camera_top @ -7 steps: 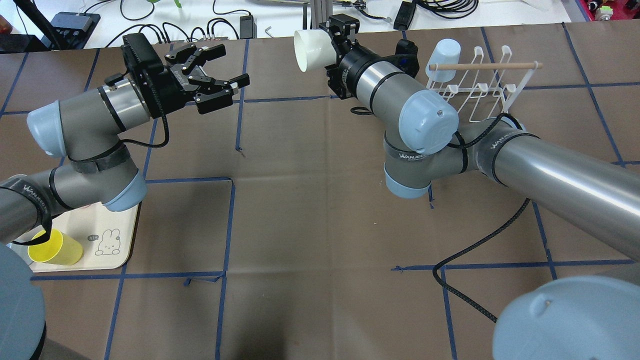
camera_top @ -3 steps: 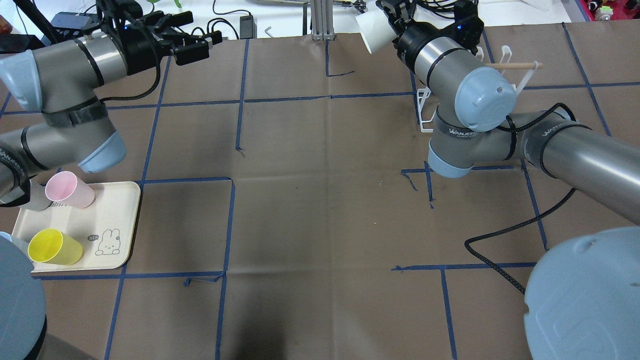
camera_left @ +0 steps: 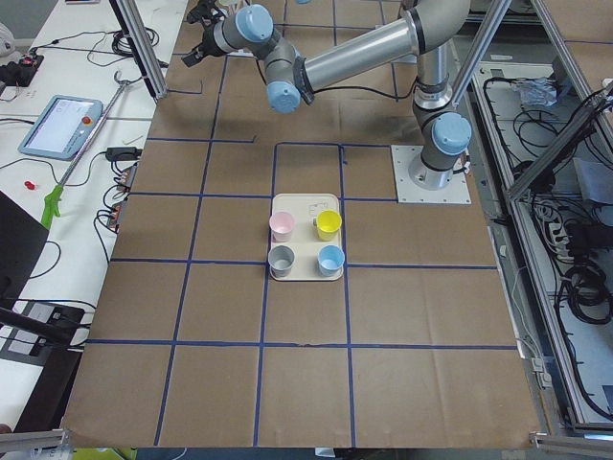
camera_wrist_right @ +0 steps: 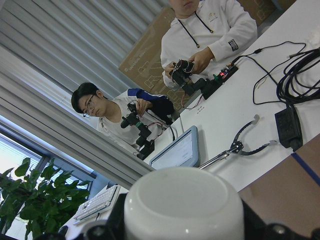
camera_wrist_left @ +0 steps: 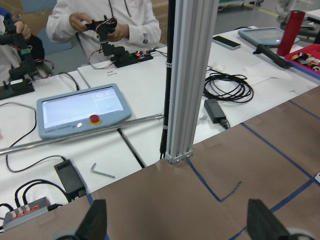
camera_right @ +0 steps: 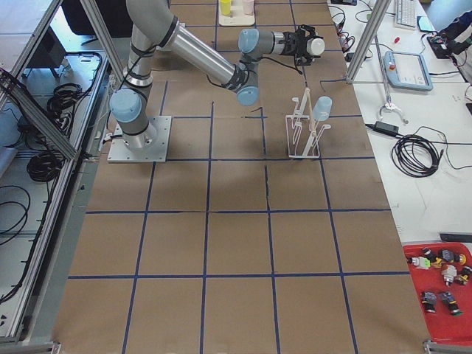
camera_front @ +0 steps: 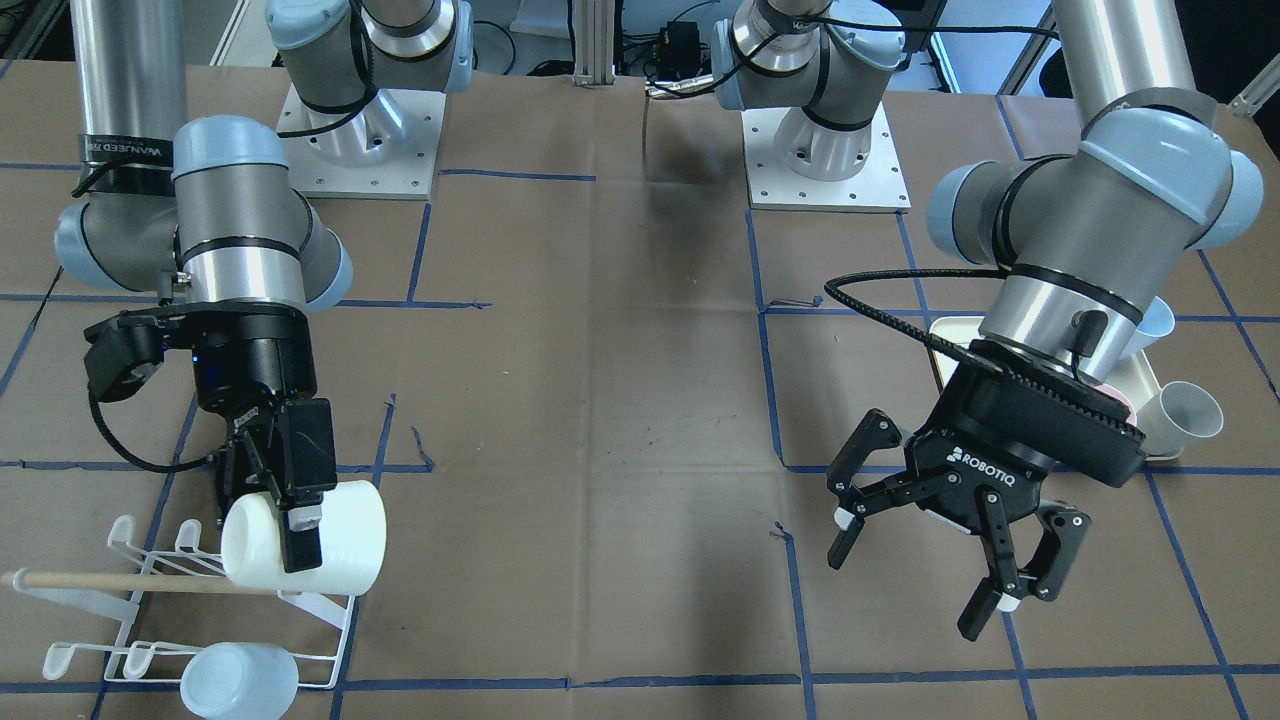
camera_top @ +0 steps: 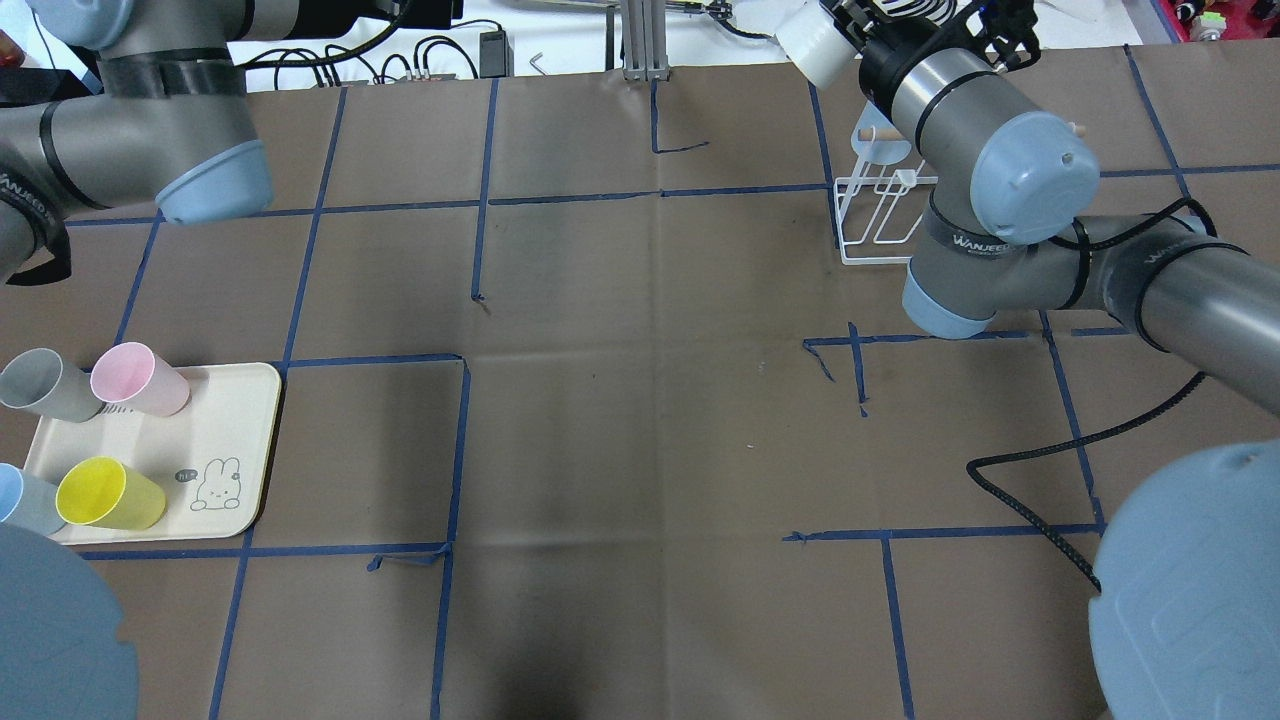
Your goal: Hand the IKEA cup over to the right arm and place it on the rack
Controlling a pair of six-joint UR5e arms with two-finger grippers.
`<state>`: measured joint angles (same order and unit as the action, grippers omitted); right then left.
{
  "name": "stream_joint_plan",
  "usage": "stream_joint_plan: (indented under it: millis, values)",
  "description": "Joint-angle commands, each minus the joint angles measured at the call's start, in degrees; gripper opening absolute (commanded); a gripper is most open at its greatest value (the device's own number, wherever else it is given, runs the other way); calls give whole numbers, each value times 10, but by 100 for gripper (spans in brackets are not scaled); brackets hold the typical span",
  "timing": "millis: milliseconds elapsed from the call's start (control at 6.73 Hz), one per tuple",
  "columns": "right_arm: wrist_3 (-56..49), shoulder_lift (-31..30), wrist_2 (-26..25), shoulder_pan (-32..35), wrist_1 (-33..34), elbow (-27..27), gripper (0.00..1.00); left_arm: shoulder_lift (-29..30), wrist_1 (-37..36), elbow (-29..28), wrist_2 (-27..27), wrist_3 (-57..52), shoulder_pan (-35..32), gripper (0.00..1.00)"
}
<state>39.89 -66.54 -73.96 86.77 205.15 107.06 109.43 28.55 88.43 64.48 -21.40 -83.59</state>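
My right gripper (camera_front: pixel 292 528) is shut on a white cup (camera_front: pixel 340 540) and holds it on its side high above the table, well clear of the wooden dowel (camera_front: pixel 100 581) of the white wire rack (camera_front: pixel 150 655). The cup also shows at the top of the overhead view (camera_top: pixel 812 50) and fills the bottom of the right wrist view (camera_wrist_right: pixel 182 210). A light-blue cup (camera_front: pixel 240 680) hangs on a front prong of the rack. My left gripper (camera_front: pixel 920 565) is open and empty, hovering over the table's far side well away from the cream tray (camera_front: pixel 1150 385). Its fingertips (camera_wrist_left: pixel 95 222) stand wide apart.
The cream tray (camera_top: pixel 230 440) holds pink (camera_top: pixel 140 378), grey (camera_top: pixel 40 385) and yellow (camera_top: pixel 105 495) cups, plus a blue one (camera_top: pixel 20 500). The rack (camera_top: pixel 880 210) stands at the back right. A black cable (camera_top: pixel 1030 455) loops on the table by my right arm. Operators sit beyond the table.
My right arm has swung right with the white cup, toward the rack. My left arm has drawn back to the far left, still open, uncovering the tray's cups.
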Motion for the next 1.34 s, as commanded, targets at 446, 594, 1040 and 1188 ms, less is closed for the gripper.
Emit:
stream_joint_plan:
  millis: [446,594,1040,1188]
  values:
    - [-314,8,52,-120,-25,-10,31,-108,492,-55,260,130,-59,99]
    - [-351,10,81,-136,-36,-26,31,-133,545,-41,278,134,-67,99]
    - [-487,75,121,-181,-113,-91,28,-179,571,46,272,171,-64,99]
    - [-490,98,139,-193,-109,-111,28,-188,553,62,272,179,-64,99]
